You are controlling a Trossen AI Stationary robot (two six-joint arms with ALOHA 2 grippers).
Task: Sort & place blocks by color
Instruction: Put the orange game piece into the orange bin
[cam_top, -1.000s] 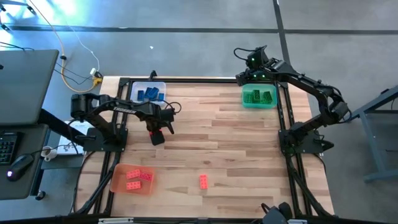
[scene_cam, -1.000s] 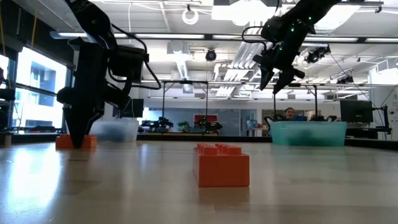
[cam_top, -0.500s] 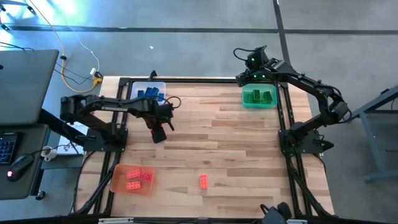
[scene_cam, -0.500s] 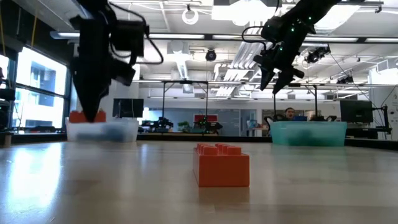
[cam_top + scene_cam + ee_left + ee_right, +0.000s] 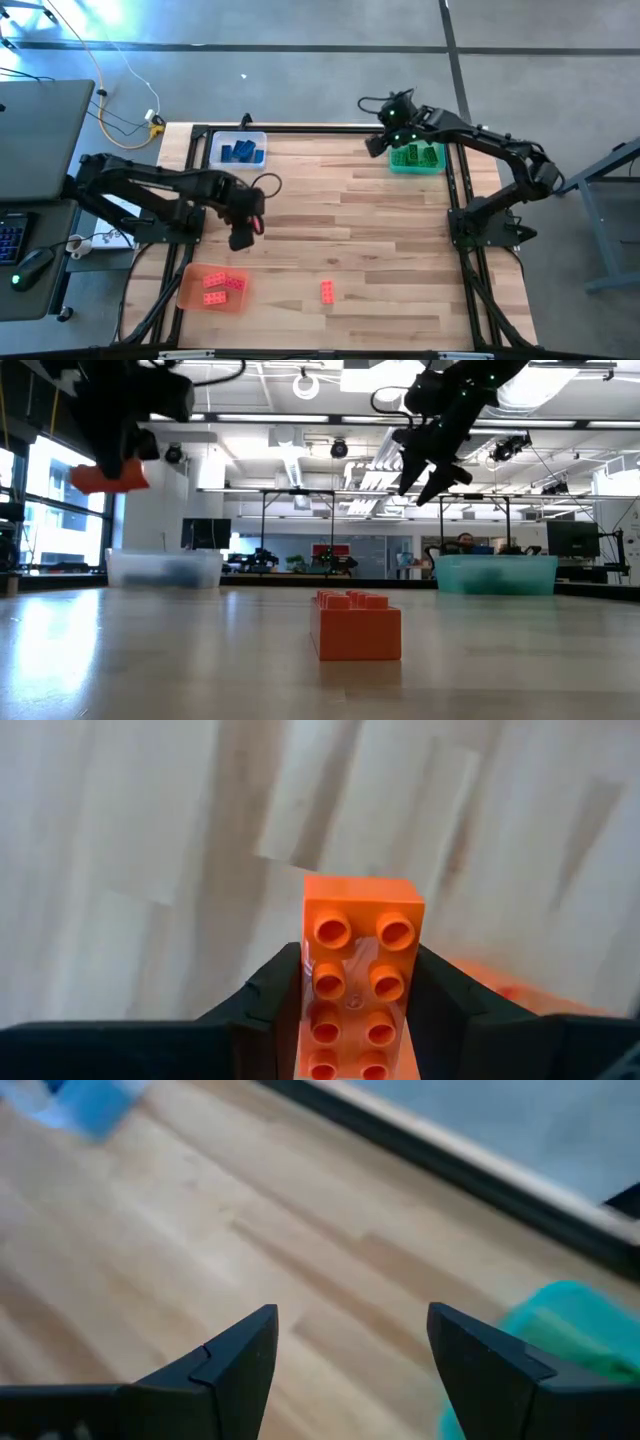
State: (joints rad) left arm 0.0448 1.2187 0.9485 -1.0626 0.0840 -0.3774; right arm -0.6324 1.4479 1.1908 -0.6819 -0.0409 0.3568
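Note:
My left gripper (image 5: 240,238) hangs over the table's left half, beyond the orange tray (image 5: 190,290), shut on an orange brick (image 5: 355,975) that shows high up in the low view (image 5: 110,478). A second orange brick (image 5: 327,291) lies flat on the table near the near edge (image 5: 356,625). Three orange bricks (image 5: 222,289) lie in the orange tray. Blue bricks (image 5: 240,152) sit in the clear tray and green bricks (image 5: 415,155) in the green tray. My right gripper (image 5: 375,145) is open and empty (image 5: 350,1340), in the air just left of the green tray. My left gripper pinches the orange brick between its two fingers (image 5: 275,985) by the two long side walls (image 5: 306,970). The fingers come from above, pointing down. The studded top faces the wrist camera, and one end sticks out past the fingertips. The brick is lifted clear of the table.
The clear tray (image 5: 215,152) sits at the far left corner, the green tray (image 5: 392,165) at the far right, the orange tray at the near left. A black frame (image 5: 320,128) rims the table. Bare wood (image 5: 350,220) fills the middle.
My left gripper has lifted the orange brick from the table high into the air, then carried it toward the near edge and the orange tray. My right gripper has moved from over the green tray's far corner toward the table's left and slightly nearer.

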